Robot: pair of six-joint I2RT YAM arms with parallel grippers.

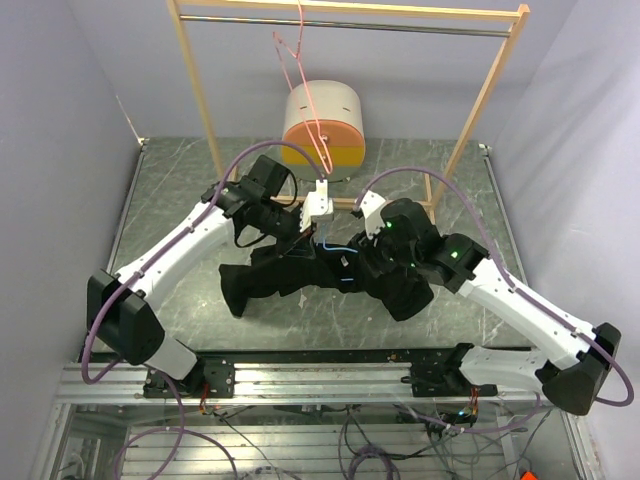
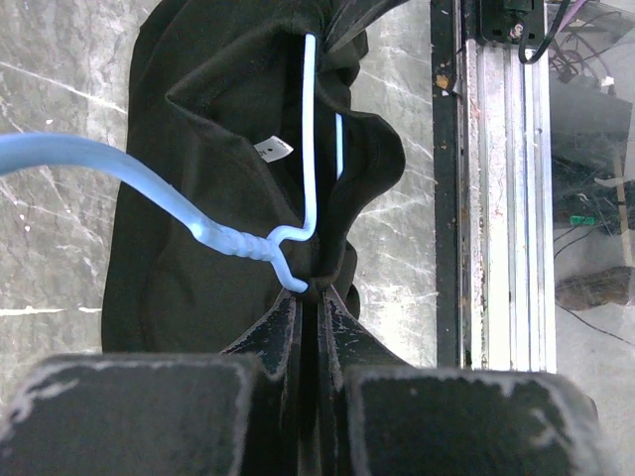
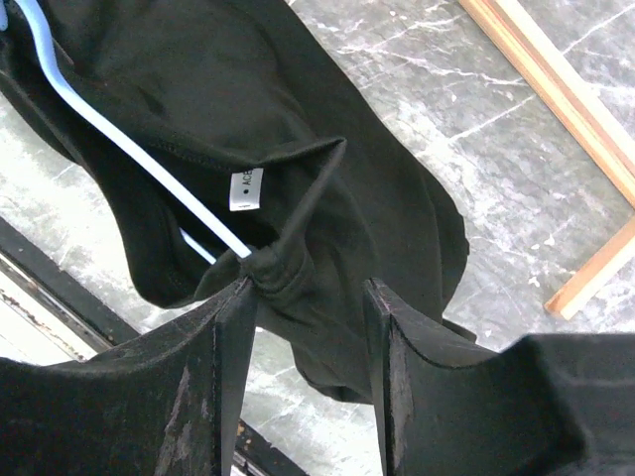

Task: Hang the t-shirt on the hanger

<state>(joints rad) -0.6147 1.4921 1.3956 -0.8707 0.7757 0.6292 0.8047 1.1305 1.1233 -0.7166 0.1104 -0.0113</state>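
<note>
The black t-shirt [image 1: 290, 275] hangs bunched between my two grippers, just above the marble table. It also shows in the left wrist view [image 2: 198, 198] and the right wrist view [image 3: 327, 119], where its white neck label [image 3: 245, 190] is visible. The light-blue wire hanger [image 2: 310, 129] runs inside the neck opening, and its hook [image 2: 69, 154] sticks out toward the back. My left gripper [image 2: 313, 290] [image 1: 306, 236] is shut on the hanger just below its twisted neck, with some collar cloth. My right gripper [image 3: 310, 286] [image 1: 354, 262] is open. A bunch of cloth over the hanger's end [image 3: 213, 223] touches its left finger.
A wooden garment rack [image 1: 205, 110] stands at the back, with a pink-red wire hanger [image 1: 305, 90] on its rod. A round white and orange container [image 1: 323, 125] sits behind it. The rack's base bar [image 3: 556, 79] lies behind the t-shirt. A metal rail [image 2: 496, 198] runs along the near edge.
</note>
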